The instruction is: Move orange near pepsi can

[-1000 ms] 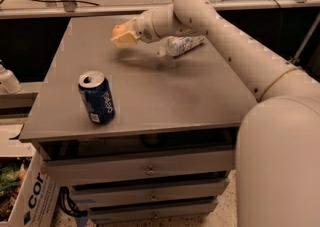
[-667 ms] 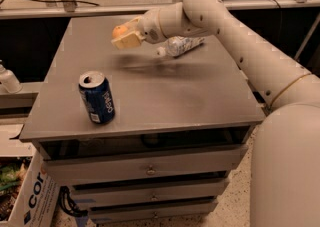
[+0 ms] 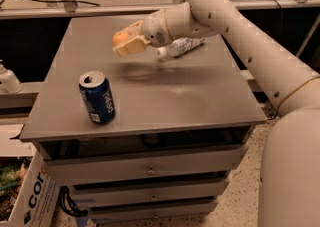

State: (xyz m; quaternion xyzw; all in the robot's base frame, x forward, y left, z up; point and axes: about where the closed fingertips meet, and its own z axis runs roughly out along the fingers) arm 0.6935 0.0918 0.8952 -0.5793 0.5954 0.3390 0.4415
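Toward the front edge is how the gripper (image 3: 126, 46) has shifted over the last second, while the arm (image 3: 240, 31) behind it has swung its elbow a little higher. The change is small, and the load has come along with it.

Nearest, the can (image 3: 97, 97) stands upright close to the front left corner of the table (image 3: 175, 101), its opened top facing up. Nothing touches it.

Further back, the gripper hangs in the air over the left half of the table, roughly midway between the front and back edges. Its jaws are closed on the orange (image 3: 119, 37), which peeks out at the tip on the left side. A soft shadow lies on the tabletop below, so the fruit is clearly off the surface and well apart from the can.

Farthest, a plastic bottle (image 3: 181, 47) lies on its side toward the back edge, just behind the wrist.

My reading is that the carry has begun but is far from done. The orange has to travel forward toward the can, then come down beside it without knocking it.
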